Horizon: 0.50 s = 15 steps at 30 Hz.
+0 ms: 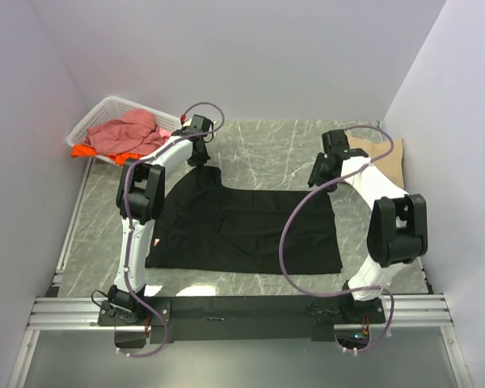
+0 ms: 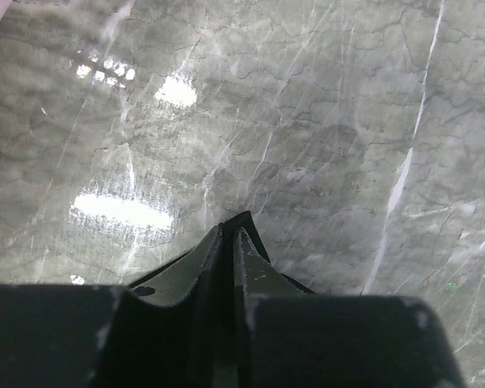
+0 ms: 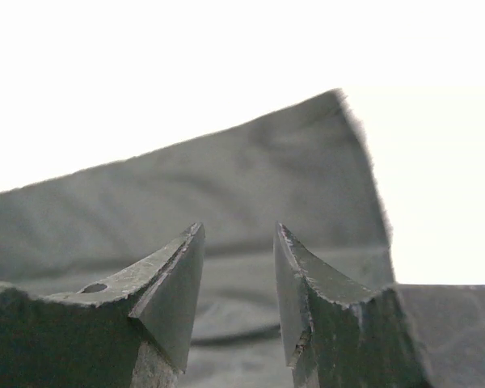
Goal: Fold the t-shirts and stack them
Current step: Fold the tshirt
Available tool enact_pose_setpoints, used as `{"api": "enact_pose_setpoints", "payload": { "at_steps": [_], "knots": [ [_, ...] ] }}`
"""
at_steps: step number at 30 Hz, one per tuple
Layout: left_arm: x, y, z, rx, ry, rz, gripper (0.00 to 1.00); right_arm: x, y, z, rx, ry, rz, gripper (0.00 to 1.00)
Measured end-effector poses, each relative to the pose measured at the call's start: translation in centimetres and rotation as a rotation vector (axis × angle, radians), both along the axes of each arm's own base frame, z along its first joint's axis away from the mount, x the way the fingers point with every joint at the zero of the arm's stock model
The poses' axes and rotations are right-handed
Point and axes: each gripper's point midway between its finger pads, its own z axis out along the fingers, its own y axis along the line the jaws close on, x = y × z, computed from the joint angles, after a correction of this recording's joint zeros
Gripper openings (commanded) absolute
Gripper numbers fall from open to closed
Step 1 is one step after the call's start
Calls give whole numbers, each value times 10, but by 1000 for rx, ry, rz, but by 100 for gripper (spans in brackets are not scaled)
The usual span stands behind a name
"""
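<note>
Your left gripper (image 2: 229,230) has its fingers pressed together with only a sliver between them. They seem to pinch the far left corner of the black t-shirt (image 1: 250,230), though the wrist view is too dark there to be sure. Ahead of those fingers lies bare marbled table (image 2: 307,121). From that corner, the shirt spreads flat toward the arm bases.

Your right gripper (image 3: 238,230) has its fingers apart, with nothing between them. The shirt's far right corner lies just beneath and beyond their tips.

A pink t-shirt (image 1: 133,131) sits in the basket (image 1: 89,121), left of the left fingers. A tan piece of cardboard (image 1: 380,158) lies right of the right fingers.
</note>
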Motion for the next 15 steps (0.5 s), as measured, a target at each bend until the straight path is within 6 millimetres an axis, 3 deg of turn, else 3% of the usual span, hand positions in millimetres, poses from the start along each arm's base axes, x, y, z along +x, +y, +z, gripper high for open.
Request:
{"api": "enact_pose_setpoints", "payload": {
  "at_steps": [9,15],
  "knots": [
    [-2,-1,0,-6,2,-8,8,14,-42,-49,-93,106,-74,47],
    [-4,-3,0,-16,8,-15,8,30,-57,-58,-113,111,-102,47]
  ]
}}
